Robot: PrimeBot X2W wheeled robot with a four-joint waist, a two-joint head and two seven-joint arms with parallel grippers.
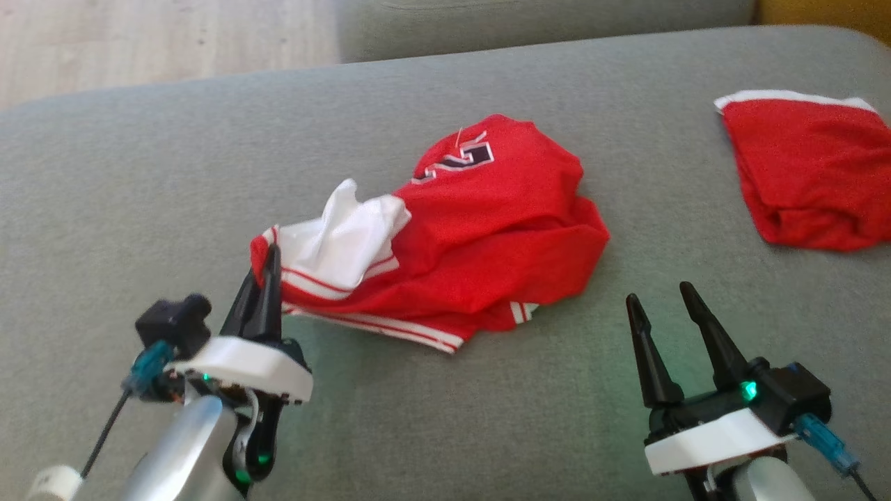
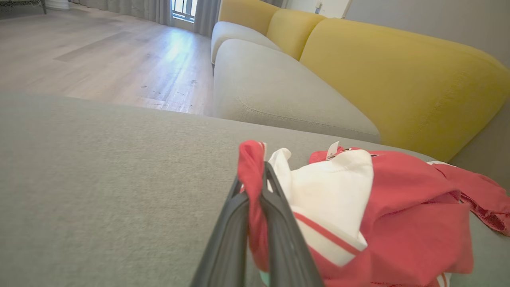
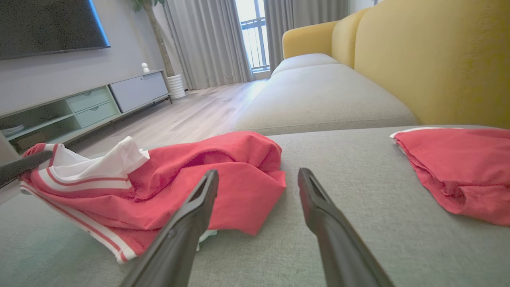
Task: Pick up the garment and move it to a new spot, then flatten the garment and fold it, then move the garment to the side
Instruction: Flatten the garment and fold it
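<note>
pinching a hem corner: left gripper [image 1: 270, 268] has both dark fingers pressed together on the striped edge of the crumpled red jersey garment with white trim and a dark number [image 1: 487, 229]. left wrist view shows a fold of red cloth squeezed between them.

garment sits in a heap mid-way across the grey woven sofa cushion [image 1: 139, 195]. gripped corner looks raised and drawn taut; the bulk rests on the cushion.

right gripper [image 1: 660, 293]: jaws wide apart, nothing in them, over bare cushion near the garment's right end, not touching it.

step, as i read it: first one, the pick-up. grasp made, lift not yet done.

next move calls for: raising the corner until the heap comes free, then carrying it to open cushion. a one-corner hold will let the rest trail, so a second grasp by the right gripper on the striped hem would help. keep well apart from the second red cloth with a white edge [image 1: 814, 174] at the far right.

containers: pale tv cabinet with drawers [image 3: 119, 93] across the room, drawers shut. its open shelf [image 3: 24, 127] holds something pale, possibly dishes, too blurred to tell.
</note>
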